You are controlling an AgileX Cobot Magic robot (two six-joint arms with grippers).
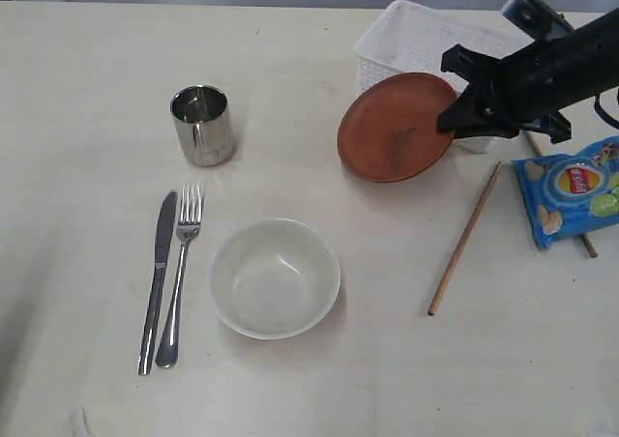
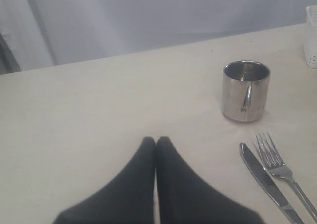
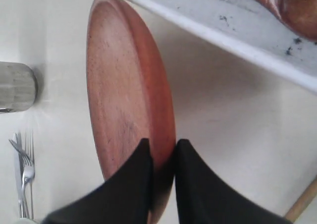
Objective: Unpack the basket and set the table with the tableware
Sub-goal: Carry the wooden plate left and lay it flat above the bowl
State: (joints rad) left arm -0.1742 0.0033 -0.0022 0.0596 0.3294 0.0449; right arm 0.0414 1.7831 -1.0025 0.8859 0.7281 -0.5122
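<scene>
My right gripper (image 3: 161, 144) clamps the plate (image 3: 124, 85) by its rim. The jaws stand only as far apart as the rim is thick. My fingers cover the gripped part of the rim. The plate hangs steeply tilted, just outside the basket (image 1: 406, 36) at its near corner. I cannot tell whether the plate's low edge touches the table (image 1: 97, 70).

My left gripper (image 2: 156, 142) is closed tip to tip and holds nothing. It sits high over bare table. The knife (image 2: 265, 179) and fork (image 2: 280, 167) lie side by side close by, their handles cut off in the left wrist view. The cup (image 2: 245, 91) stands upright beyond them.

In the exterior view, the bowl (image 1: 275, 277) sits upright just right of the fork. Open table surrounds it on the near side and towards the plate.

One chopstick (image 1: 465, 238) lies slanted on the table to the right of the bowl. A second chopstick (image 1: 534, 145) is mostly hidden under the packet (image 1: 571, 195) and my right arm. The packet is cut off by the right edge.

My right arm hides the basket's right part. Inside the basket, a reddish-brown spoon (image 3: 292, 6) shows only in part.
</scene>
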